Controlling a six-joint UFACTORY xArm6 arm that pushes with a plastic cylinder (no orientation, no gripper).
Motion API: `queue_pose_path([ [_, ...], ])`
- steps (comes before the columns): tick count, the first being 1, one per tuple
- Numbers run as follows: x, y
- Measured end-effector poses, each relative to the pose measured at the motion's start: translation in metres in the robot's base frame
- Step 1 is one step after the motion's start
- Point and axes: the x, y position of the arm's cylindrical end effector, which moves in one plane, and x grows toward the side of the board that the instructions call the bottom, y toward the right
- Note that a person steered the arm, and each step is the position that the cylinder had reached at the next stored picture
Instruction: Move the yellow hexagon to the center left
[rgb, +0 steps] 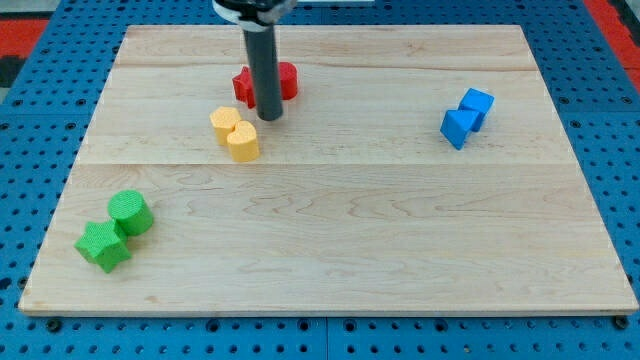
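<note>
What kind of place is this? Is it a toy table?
Probably a robot lab bench: a wooden board on a blue pegboard, and my tip just right of the yellow blocks.

You will find nothing to read here: no text, label, brand, number or sign shows on anything in the frame (not on the board, the blocks or the rod).
</note>
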Motion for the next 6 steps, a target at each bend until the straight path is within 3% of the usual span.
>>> queue_pose_path([
  [1, 0.044, 0.005],
  [5, -0.041, -0.159],
  [6, -0.031, -0.128],
])
